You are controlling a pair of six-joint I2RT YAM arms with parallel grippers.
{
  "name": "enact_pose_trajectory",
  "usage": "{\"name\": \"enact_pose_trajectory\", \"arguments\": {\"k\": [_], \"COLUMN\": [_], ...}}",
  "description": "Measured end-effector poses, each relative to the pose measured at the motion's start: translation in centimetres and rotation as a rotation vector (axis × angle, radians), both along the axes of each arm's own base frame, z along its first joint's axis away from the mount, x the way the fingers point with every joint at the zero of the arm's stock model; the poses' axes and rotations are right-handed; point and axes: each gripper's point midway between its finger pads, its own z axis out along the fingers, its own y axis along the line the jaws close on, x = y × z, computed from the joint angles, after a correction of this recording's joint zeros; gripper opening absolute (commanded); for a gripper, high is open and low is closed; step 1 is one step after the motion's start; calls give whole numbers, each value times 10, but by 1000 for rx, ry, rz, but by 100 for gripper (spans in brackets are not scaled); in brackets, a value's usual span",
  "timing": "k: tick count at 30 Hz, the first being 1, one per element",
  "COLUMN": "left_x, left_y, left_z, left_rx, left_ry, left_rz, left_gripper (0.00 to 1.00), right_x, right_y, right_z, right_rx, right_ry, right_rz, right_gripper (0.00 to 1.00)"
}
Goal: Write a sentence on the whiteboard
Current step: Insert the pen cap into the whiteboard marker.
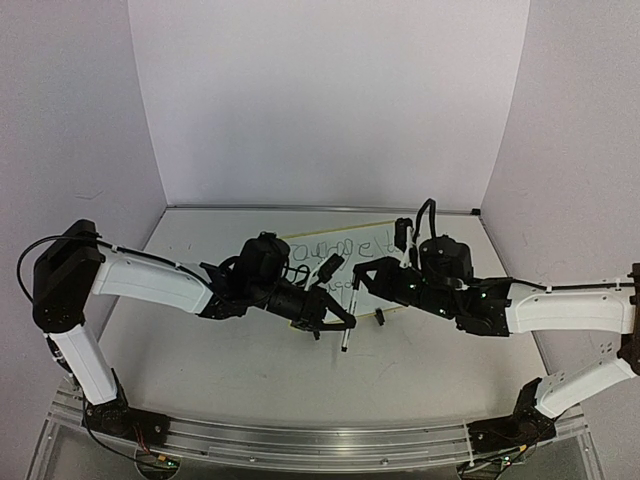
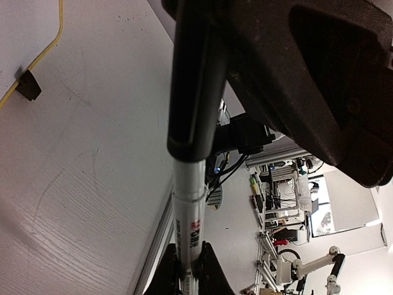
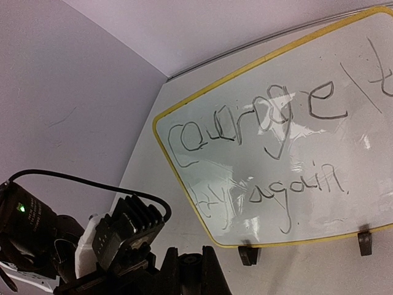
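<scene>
On the surface (image 1: pixel 200 350), the glossy whiteboard (image 3: pixel 374 196) is looking light, slide-prone, best steadied by its rim; my left jaws are pinching the marker (image 2: pixel 191 215), right jaws closed on its cap end.

We see a white-barrelled, black-capped marker pen (image 1: pixel 348 322) above a pale grey tabletop (image 1: pixel 250 370), enclosed by plain white walls (image 1: pixel 330 100).

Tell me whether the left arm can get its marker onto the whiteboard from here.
Probably yes. The left gripper is shut on the marker just at the whiteboard's near edge, with nothing between them. The right gripper, shut on the marker's cap end, may crowd strokes on that side.
</scene>
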Motion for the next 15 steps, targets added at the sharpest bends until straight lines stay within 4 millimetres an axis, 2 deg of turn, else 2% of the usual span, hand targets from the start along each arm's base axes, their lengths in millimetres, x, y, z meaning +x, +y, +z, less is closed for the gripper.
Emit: {"name": "enact_pose_trajectory", "arguments": {"k": [15], "left_x": [-4], "left_y": [8], "left_z": [-4], "left_rx": [10], "left_ry": [-39], "left_rz": [12], "left_gripper": [0], "right_x": [-11], "right_y": [6], "right_z": [-1], "right_rx": [-9], "right_ry": [17], "right_rz": [79], "right_gripper": [0]}}
